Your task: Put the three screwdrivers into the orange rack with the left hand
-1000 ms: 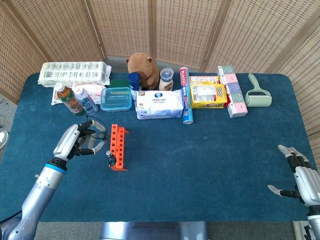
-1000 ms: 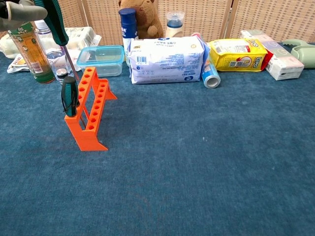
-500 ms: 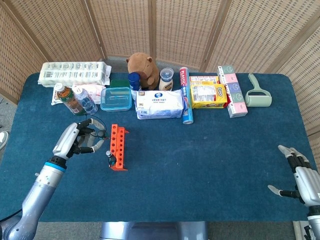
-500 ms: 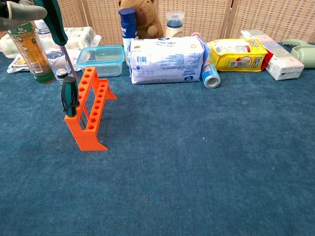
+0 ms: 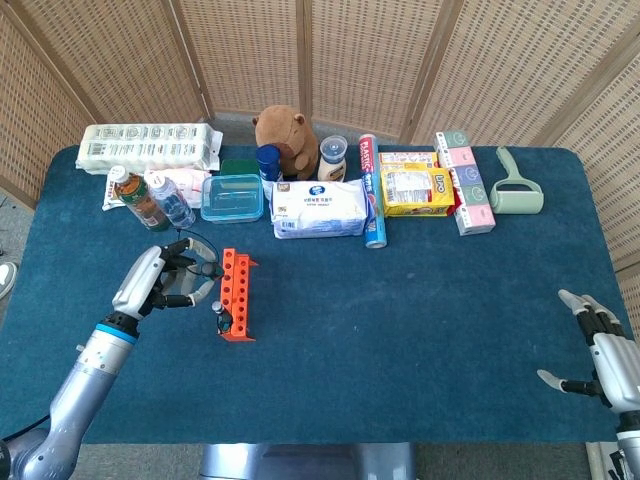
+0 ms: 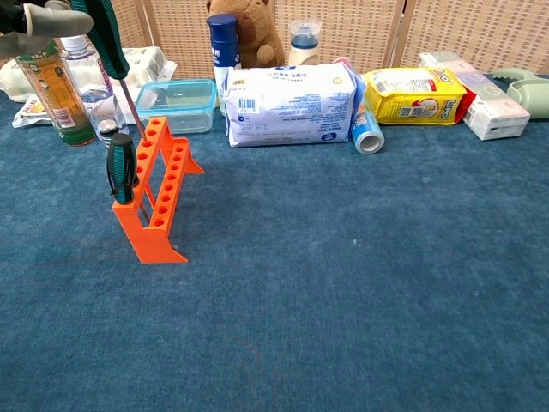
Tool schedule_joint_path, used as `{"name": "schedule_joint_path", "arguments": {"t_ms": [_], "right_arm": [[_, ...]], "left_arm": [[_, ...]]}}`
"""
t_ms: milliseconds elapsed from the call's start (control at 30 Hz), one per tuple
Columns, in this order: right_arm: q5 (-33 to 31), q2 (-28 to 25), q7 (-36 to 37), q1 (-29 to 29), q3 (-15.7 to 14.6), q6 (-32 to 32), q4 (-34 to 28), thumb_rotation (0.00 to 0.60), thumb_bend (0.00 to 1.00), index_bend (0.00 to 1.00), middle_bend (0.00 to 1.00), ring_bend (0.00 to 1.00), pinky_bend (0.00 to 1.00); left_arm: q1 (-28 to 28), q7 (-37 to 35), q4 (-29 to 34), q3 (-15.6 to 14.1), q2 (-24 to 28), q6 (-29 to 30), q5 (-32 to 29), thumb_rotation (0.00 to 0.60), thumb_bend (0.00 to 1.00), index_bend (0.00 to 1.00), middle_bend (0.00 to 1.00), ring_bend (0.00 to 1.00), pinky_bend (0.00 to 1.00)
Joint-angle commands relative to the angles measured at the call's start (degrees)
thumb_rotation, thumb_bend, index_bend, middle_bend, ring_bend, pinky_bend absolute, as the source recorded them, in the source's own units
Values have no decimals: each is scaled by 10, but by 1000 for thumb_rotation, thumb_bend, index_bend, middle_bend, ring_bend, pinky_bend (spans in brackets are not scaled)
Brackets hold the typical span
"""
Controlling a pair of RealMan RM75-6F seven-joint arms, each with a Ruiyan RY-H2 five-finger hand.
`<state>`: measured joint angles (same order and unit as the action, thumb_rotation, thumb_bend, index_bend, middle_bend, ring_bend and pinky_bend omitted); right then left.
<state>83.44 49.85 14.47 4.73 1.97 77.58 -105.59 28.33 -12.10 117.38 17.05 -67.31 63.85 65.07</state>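
Orange rack (image 6: 153,197) — left hand (image 5: 160,282) holds screwdriver (image 6: 112,47) above.

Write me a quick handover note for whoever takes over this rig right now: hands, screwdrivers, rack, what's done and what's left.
Left hand: holds a green-handled screwdriver tilted, its tip just above the far end of the orange rack, not yet in a hole.
Right hand: open, holds nothing, at the near right table edge.
Done: two screwdrivers stand upright in the rack's near end.
Left: seat the held screwdriver.
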Motion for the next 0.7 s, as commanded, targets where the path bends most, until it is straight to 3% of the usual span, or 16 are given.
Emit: {"name": "schedule_joint_path", "arguments": {"t_ms": [33,700], "right_arm": [[0,0,1,0,0,0,0,600,0,0,113,0,0],[4,-5,13,0,-1,-1,2,600,0,0,114,0,0]], "left_arm": [[1,2,-1,-1,-2,0,-3,600,417,441,798,740,872],[11,6,-16,-2,-15,-2,-21,600,417,441,798,740,872]]}}
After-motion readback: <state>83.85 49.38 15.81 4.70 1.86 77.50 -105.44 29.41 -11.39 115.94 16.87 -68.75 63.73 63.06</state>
